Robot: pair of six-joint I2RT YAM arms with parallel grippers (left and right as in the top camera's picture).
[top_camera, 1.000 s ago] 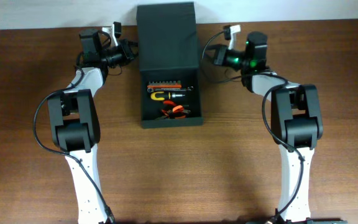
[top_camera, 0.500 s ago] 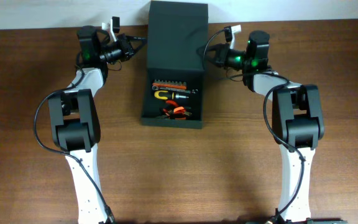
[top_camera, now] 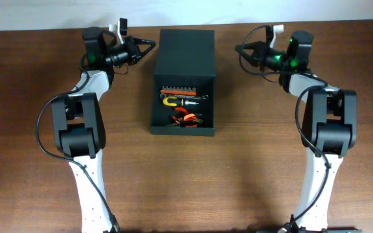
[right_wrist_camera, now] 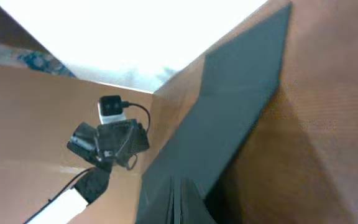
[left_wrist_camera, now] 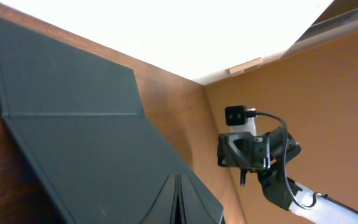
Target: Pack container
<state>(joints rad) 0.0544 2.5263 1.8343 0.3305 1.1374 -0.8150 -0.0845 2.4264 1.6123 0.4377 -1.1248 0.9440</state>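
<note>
Left gripper and right gripper, closed, flank the container.

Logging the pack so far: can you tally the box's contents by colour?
Orange bit strip: 1
Yellow tool: 1
Silver wrench: 1
Red-orange tool: 1
Total: 4, all inside the open container.

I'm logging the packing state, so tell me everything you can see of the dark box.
The box is dark green-black, matte, apparently cardboard, lying flat on the wooden table. Its flap lid is open, tilted back behind the box; the inside shows a row of orange bits, a yellow-handled tool and orange pliers. The left gripper is at its far left edge; contact is unclear.
</note>
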